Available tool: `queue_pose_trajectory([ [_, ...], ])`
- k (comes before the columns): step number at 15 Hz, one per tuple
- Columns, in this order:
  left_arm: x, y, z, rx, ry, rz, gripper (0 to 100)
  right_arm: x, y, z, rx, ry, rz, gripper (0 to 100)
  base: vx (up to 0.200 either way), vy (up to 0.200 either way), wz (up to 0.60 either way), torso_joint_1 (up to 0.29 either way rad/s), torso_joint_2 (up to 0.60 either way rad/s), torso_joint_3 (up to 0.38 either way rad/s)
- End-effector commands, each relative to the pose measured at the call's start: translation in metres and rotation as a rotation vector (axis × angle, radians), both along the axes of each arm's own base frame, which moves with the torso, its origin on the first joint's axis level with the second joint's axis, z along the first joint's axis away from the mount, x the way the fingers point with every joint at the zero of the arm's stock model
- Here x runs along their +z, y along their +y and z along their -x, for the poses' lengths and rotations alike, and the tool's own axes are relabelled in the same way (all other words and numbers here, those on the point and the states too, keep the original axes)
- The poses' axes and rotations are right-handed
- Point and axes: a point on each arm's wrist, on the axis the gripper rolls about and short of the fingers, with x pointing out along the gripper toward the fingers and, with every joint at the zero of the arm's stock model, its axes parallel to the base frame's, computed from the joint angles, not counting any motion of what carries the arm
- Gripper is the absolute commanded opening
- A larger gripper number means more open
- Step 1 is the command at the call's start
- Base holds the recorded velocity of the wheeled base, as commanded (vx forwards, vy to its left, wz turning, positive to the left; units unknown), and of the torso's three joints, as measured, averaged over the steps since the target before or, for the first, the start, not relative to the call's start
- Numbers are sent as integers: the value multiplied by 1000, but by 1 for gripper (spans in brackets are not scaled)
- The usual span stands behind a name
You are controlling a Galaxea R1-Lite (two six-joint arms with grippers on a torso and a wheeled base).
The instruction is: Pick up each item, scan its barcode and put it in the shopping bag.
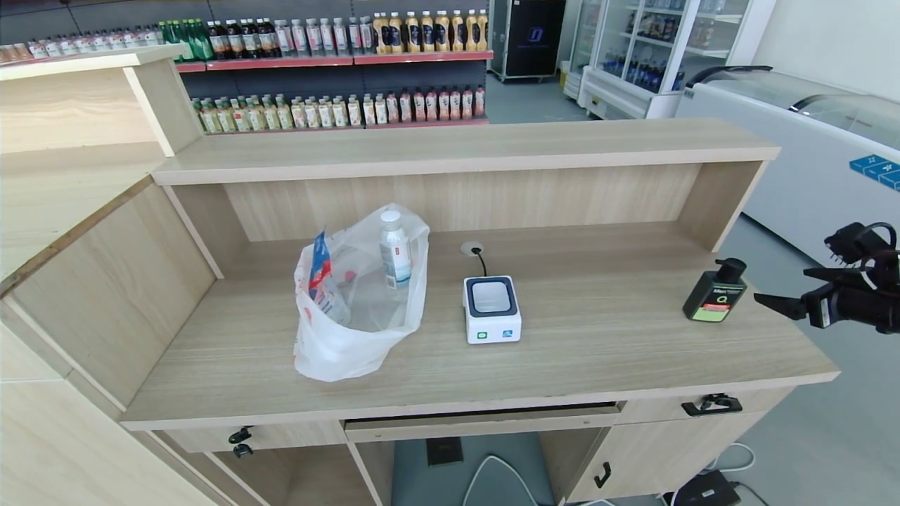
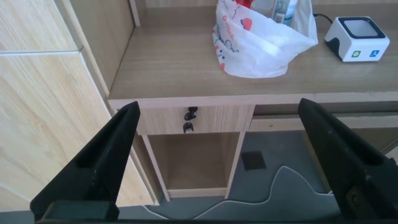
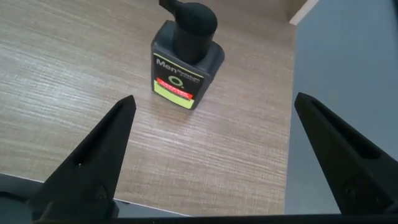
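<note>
At the desk's (image 1: 598,330) right end the pump bottle (image 1: 714,294) looks stiff and slick; grip its flat body. Right pincer (image 3: 211,102) stands apart

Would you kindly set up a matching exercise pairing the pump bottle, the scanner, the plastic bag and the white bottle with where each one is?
Things: 1 pump bottle; 2 scanner; 3 plastic bag; 4 white bottle.
Places: A inside the bag; B middle of the counter; C right end of the counter; D left of the scanner.
Pairs: 1-C, 2-B, 3-D, 4-A.
</note>
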Motion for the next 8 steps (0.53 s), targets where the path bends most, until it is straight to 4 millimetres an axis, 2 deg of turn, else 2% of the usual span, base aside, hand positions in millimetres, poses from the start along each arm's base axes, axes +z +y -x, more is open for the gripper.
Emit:
queue_pose_trajectory([
  [1,0,0,0,0,-1,0,100,-1,-15,6,0,4,-31,100,0,0,0,0,0,0],
  [6,0,0,0,0,-1,0,100,-8,-35,2,-6,-3,-52,100,0,0,0,0,0,0],
  [8,0,0,0,0,-1,0,100,-10,-41,-7,12,-12,-90,100,0,0,0,0,0,0],
])
